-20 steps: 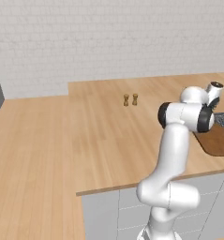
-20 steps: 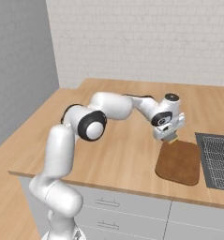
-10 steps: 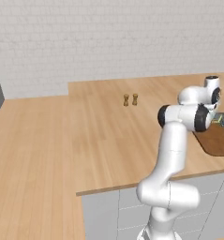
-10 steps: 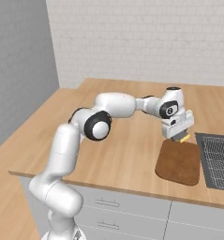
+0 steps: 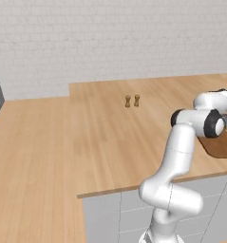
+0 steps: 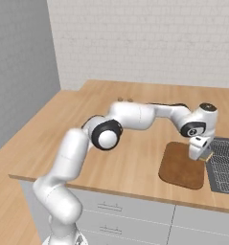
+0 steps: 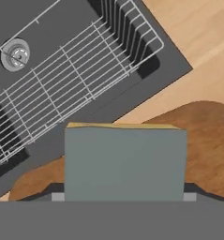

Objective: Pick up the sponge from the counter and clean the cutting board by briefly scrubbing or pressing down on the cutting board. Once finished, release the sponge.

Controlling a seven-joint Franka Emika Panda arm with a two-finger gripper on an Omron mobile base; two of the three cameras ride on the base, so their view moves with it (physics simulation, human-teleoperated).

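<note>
Showing a white brick wall (image 5: 110,38) running behind an L-shaped light wood worktop (image 5: 62,142). Standing out against it at the left, a plain grey wall (image 6: 20,62). Fronting the worktop below, grey cabinet drawers (image 6: 135,213). Sitting sunk into the worktop, a dark sink (image 7: 48,61) holding a wire rack (image 7: 85,70).

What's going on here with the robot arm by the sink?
The white arm is holding the sponge in its pincer over the right edge of the cutting board, right next to the sink with its wire rack. The board lies flat on the counter. From these views I can't tell whether the sponge is touching the board. Two small wooden shakers stand farther back on the counter.
</note>
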